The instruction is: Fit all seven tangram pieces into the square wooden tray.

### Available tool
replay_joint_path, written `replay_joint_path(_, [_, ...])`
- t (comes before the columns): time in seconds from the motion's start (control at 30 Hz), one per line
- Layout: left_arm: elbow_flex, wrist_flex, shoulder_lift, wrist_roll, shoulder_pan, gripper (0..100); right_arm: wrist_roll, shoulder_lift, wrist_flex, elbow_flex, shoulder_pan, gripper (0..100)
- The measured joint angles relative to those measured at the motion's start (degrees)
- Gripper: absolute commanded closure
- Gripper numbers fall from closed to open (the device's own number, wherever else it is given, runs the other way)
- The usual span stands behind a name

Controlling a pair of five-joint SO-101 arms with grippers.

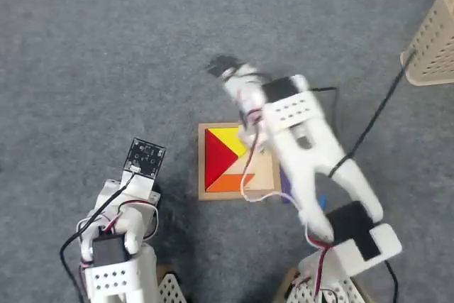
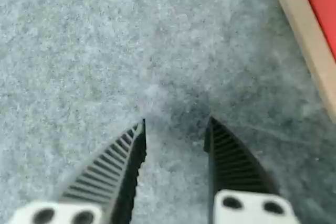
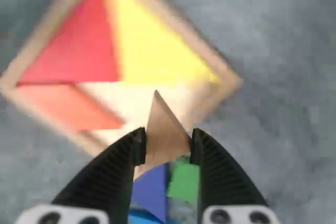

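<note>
Tangram pieces cover only part of the tray (image 1: 201, 164): you can count three seated, with bare wood showing toward its right.

At your far left, the left hand (image 2: 176, 124) hangs low over the grey worktop (image 1: 85, 69). It is released, jaws apart with nothing between them, near the tray's rim. I'd judge it is parked there to leave the tray free for the other arm.

In the tray, the red triangle (image 1: 216, 154) lies along the left wall. The yellow triangle (image 1: 228, 138) sits against the far wall, edge to edge with the red. The orange piece (image 1: 230, 184) runs along the wall nearest the arms.

Over the bare patch, your right hand (image 3: 167, 130) is clenched on a tan triangle (image 3: 163, 114). It pinches the piece by its flanks, one corner aimed at the gap. By my reading that leaves the corner free to lead in, and the piece is not yet seated.

Under that hand, outside the tray, lie a blue piece (image 3: 152, 190) and a green piece (image 3: 184, 179), just beside each other. The right arm crosses the tray's right edge, so from above it hides much of the gap and those two pieces.

Farther right, a black cable (image 1: 376, 115) trails toward a pale basket (image 1: 433, 40), well apart from the tray. The cable looks like the one thing your arm might snag.
</note>
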Motion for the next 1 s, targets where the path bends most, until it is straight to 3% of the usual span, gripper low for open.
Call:
replay_joint_path(0.57, [0.0,0.0,0.0,0.0,0.0,82,28.0,8.4,-0.9,2.6,-5.8,93.5])
replay_joint_path(0.8, [0.0,0.0,0.0,0.0,0.0,82,29.8,11.0,-4.4,2.6,-5.8,82.5])
replay_joint_path(1.0, [0.0,0.0,0.0,0.0,0.0,82,27.6,11.0,-4.9,2.5,-5.8,81.9])
